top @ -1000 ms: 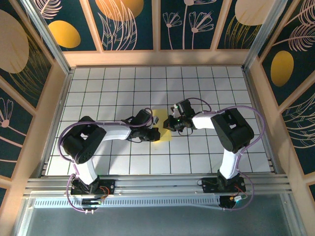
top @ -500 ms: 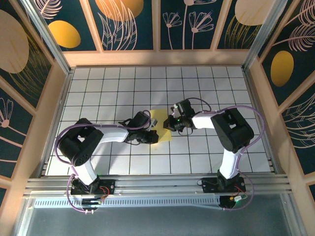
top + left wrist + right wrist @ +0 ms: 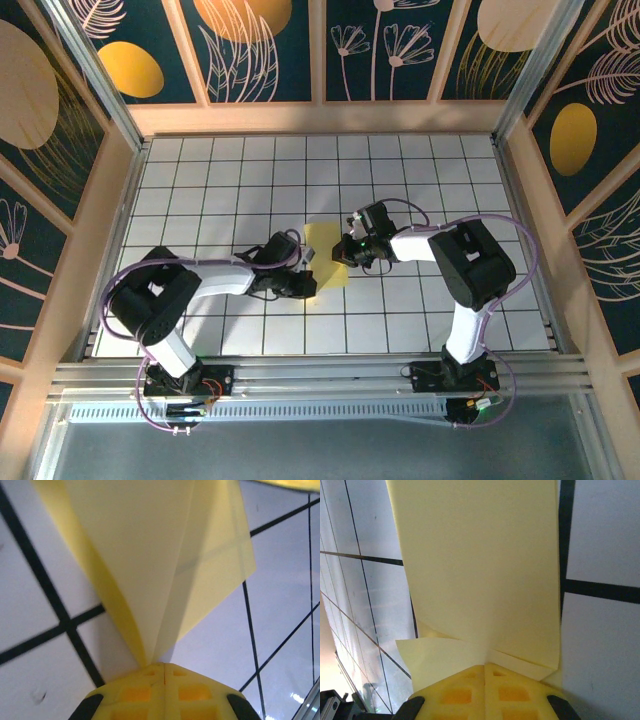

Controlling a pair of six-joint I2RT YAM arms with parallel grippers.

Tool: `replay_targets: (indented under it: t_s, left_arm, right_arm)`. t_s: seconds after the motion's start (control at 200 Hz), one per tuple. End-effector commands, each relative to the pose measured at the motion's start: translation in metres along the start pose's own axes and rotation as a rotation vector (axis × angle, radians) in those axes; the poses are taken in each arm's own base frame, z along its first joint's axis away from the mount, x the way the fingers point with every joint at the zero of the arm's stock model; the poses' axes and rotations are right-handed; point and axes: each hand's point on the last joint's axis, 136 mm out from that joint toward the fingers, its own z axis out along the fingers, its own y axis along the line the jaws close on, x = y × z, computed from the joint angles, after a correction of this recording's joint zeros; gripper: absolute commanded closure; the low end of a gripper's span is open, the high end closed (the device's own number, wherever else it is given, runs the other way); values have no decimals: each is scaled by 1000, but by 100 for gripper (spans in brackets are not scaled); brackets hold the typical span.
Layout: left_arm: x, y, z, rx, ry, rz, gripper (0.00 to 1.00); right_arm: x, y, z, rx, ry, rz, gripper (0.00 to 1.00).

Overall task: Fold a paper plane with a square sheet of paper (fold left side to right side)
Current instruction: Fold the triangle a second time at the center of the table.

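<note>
1. I see the thin, creased yellow sheet of paper [image 3: 325,241] mid-way across the white gridded table [image 3: 200,180], between both arms;
2. my left end effector [image 3: 163,667] pinches its one corner;
3. my right end effector [image 3: 485,666] pinches the opposite folded edge.

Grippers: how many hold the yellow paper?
2. The left gripper pinches the yellow paper at its left side; the right gripper pinches its right side.
</note>
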Motion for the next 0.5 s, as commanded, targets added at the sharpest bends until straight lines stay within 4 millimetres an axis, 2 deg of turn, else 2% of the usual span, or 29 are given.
replay_targets:
  t_s: [0.0,0.08,0.175,0.36,0.39,0.495]
  left_arm:
    - [-1,-10,-15,20,-20,-11,100]
    - [-19,-21,-25,30,-73,-7,100]
    - [-35,-29,-26,43,-98,-7,100]
    - [-53,-36,-6,59,-76,-11,100]
    - [-52,-29,3,46,-57,-21,100]
    - [-63,-29,12,40,-58,-16,100]
  right_arm:
    - [26,-58,10,195,72,71,100]
    - [26,-57,10,195,71,69,100]
    - [26,-56,11,195,74,67,100]
    - [27,-56,12,194,76,68,100]
    - [27,-57,13,194,77,68,100]
    - [28,-56,13,193,80,67,100]
